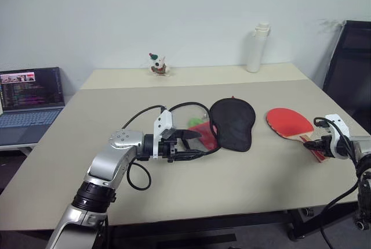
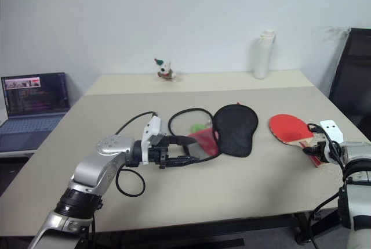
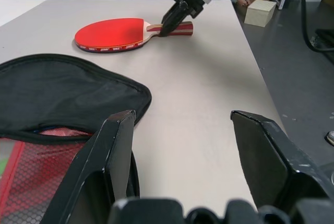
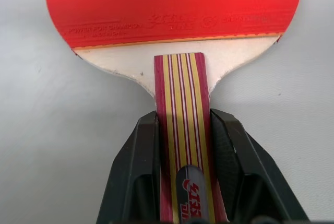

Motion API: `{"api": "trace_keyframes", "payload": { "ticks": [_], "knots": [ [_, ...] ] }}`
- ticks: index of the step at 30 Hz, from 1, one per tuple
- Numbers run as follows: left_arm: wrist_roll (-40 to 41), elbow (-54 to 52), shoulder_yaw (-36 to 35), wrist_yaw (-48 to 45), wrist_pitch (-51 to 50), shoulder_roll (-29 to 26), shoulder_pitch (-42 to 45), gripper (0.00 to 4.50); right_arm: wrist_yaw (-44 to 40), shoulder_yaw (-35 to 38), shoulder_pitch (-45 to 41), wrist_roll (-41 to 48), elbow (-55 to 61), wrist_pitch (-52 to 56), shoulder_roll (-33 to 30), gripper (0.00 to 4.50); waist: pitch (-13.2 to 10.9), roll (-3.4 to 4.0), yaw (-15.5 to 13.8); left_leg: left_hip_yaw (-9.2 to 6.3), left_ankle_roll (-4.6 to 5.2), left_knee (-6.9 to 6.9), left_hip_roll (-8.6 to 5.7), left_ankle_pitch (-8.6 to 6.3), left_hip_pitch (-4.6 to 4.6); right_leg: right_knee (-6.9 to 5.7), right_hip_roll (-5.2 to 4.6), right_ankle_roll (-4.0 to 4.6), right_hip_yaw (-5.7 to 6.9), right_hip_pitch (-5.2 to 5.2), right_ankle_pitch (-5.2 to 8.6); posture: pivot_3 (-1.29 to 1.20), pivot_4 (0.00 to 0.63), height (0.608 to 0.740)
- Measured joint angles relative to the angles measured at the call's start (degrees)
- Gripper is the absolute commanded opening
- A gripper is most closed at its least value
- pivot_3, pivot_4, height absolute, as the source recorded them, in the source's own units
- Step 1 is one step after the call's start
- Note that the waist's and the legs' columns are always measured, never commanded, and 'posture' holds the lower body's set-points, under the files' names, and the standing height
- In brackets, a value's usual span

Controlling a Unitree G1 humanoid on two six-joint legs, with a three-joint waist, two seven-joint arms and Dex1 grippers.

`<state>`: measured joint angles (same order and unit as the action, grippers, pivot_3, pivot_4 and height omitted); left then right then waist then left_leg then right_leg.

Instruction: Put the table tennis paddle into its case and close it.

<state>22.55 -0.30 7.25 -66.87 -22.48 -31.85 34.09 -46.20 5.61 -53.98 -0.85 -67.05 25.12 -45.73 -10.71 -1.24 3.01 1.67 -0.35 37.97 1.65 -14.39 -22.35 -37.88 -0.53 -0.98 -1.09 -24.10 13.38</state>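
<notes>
The table tennis paddle lies flat on the right of the table, red face up, its striped handle pointing toward the near right edge. My right gripper is shut on that handle, one finger pressed against each side. The case lies mid-table, its black side up and its red mesh part spread toward my left gripper. That gripper is open, pointing right, level with the table. One finger hangs over the mesh edge; nothing is between the fingers.
A white bottle and a small toy figure stand at the table's far edge. A laptop sits on a side desk to the left. A black chair stands beyond the right edge. A cardboard box is on the floor.
</notes>
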Motion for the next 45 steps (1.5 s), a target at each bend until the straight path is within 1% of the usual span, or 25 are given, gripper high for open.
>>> {"api": "trace_keyframes", "payload": {
  "ticks": [5, 10, 15, 19, 22, 28, 31, 36, 40, 45],
  "knots": [
    [0.3, -2.2, -0.4, 0.7, -1.3, -0.4, -1.2, 3.19, 3.3, 2.3, 3.2, 2.4, 7.7, 4.3, 1.5, 1.04, 0.0, -0.02, 0.5, 0.09, 0.00, 0.00, -0.03, 0.00, 0.09, -0.02, -0.02, -0.10, -0.20, -0.03, -0.08, 0.00, 0.150, 0.740],
    [1.1, -4.0, -1.5, 1.8, -3.2, -2.0, -4.2, 3.19, 4.3, 4.6, 6.9, 7.4, 24.2, 14.0, 3.7, 1.04, -0.1, 0.06, 0.3, -0.01, 0.00, -0.08, 0.02, 0.00, -0.08, -0.05, 0.02, -0.07, -0.21, -0.22, -0.06, 0.00, 0.150, 0.740],
    [1.7, -4.9, -2.7, 2.7, -3.9, -3.1, -5.3, 3.19, 8.0, 6.9, 8.8, 11.6, 39.6, 22.9, 6.2, 1.04, -0.1, 0.06, -0.2, -0.05, 0.00, -0.04, 0.02, 0.00, -0.29, 0.05, -0.05, -0.07, -0.10, -0.27, -0.06, 0.00, 0.150, 0.740],
    [2.1, -6.1, -3.0, 3.7, -4.5, -3.2, -5.9, 3.19, 14.1, 8.6, 9.5, 15.7, 51.6, 31.3, 14.0, 1.04, -0.1, 0.06, -0.2, -0.14, 0.00, -0.05, 0.04, 0.00, -0.30, 0.04, -0.06, -0.07, -0.10, -0.28, -0.06, 0.00, 0.150, 0.740],
    [2.2, -6.3, -3.0, 3.9, -4.6, -3.2, -6.5, 3.19, 19.7, 9.2, 9.5, 17.0, 55.5, 34.7, 20.7, 1.04, -0.1, 0.07, -0.3, -0.14, 0.00, -0.03, 0.04, 0.00, -0.36, 0.03, -0.07, -0.07, -0.06, -0.30, -0.06, 0.00, 0.150, 0.740],
    [2.2, -6.4, -3.1, 4.5, -4.6, -3.3, -6.8, 3.19, 28.8, 10.1, 9.5, 17.9, 56.4, 36.4, 30.2, 1.04, -0.1, 0.07, -0.9, -0.13, 0.00, -0.03, 0.04, 0.00, -0.48, 0.10, -0.20, -0.06, 0.04, -0.36, -0.07, 0.00, 0.150, 0.740],
    [2.2, -6.6, -3.1, 4.9, -4.6, -3.3, -7.1, 3.19, 31.5, 9.9, 9.4, 17.9, 55.9, 35.7, 34.2, 1.04, -0.1, 0.07, -1.0, -0.13, 0.00, -0.04, 0.04, 0.00, -0.56, 0.08, -0.22, 0.18, 0.05, -0.48, -0.21, 0.00, 0.150, 0.740],
    [2.2, -6.6, -3.1, 5.0, -4.4, -3.5, -7.8, 3.19, 35.0, 10.0, 8.0, 17.8, 51.6, 32.4, 35.8, 1.04, -0.1, 0.07, -1.1, -0.08, 0.00, -0.03, 0.02, 0.00, -0.57, 0.08, -0.25, 0.17, 0.10, -0.50, -0.21, 0.00, 0.150, 0.740],
    [2.2, -6.6, -3.1, 5.0, -4.2, -3.5, -8.1, 3.19, 37.2, 10.1, 7.4, 17.4, 47.6, 29.1, 35.9, 1.04, -0.1, 0.07, -1.1, -0.05, 0.00, -0.05, 0.02, 0.00, -0.58, 0.09, -0.25, 0.18, 0.10, -0.51, -0.21, 0.00, 0.150, 0.740],
    [2.2, -6.6, -3.2, 5.0, -3.5, -3.5, -8.8, 3.19, 39.6, 10.1, 7.2, 17.4, 46.6, 28.2, 36.0, 1.04, -0.1, 0.07, -1.1, -0.07, 0.00, -0.06, 0.03, 0.00, -0.58, 0.06, -0.24, 0.18, 0.08, -0.54, -0.21, 0.00, 0.150, 0.740]
  ]
}}
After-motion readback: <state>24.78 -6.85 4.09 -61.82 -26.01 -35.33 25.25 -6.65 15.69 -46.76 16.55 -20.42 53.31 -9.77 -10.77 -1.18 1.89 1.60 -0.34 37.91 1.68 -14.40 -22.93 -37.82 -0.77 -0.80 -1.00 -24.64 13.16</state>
